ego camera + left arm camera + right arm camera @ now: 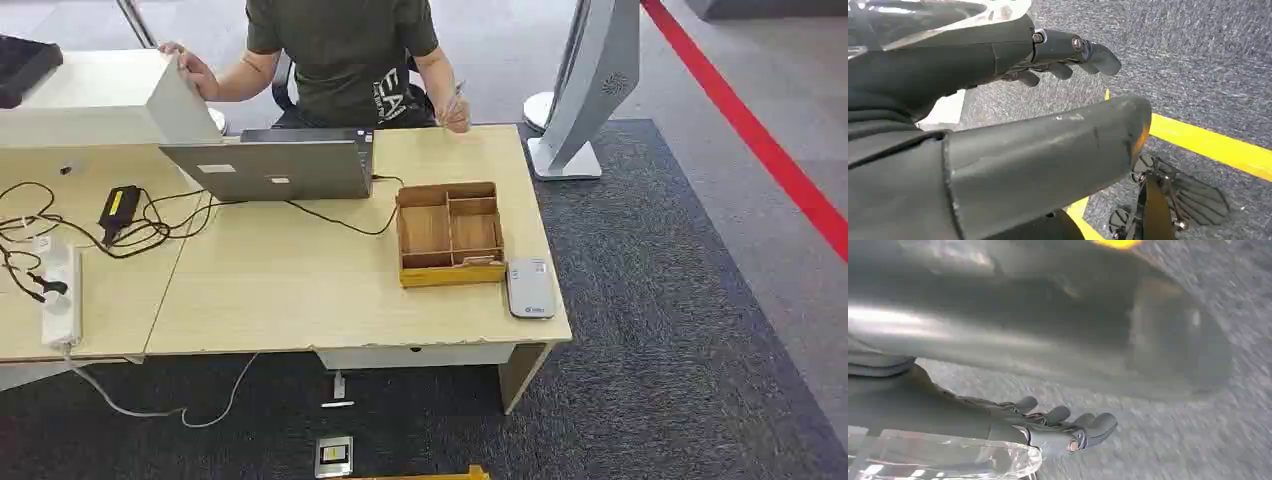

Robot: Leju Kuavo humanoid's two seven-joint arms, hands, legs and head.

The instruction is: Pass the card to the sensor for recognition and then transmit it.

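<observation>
Your left hand point(1048, 55) hangs over grey carpet point(1198, 60) beside a yellow floor line point(1208, 145), fingers apart and holding nothing. Your right hand point(1048, 430) hangs over carpet too, fingers spread and empty; that view is blurred. On the desk point(300, 290), the white card sensor point(529, 287) lies just right of the wooden divided tray point(450, 233), near the front right corner. You cannot make out a card. A person point(340, 60) sits at the far side behind a laptop point(270, 165).
</observation>
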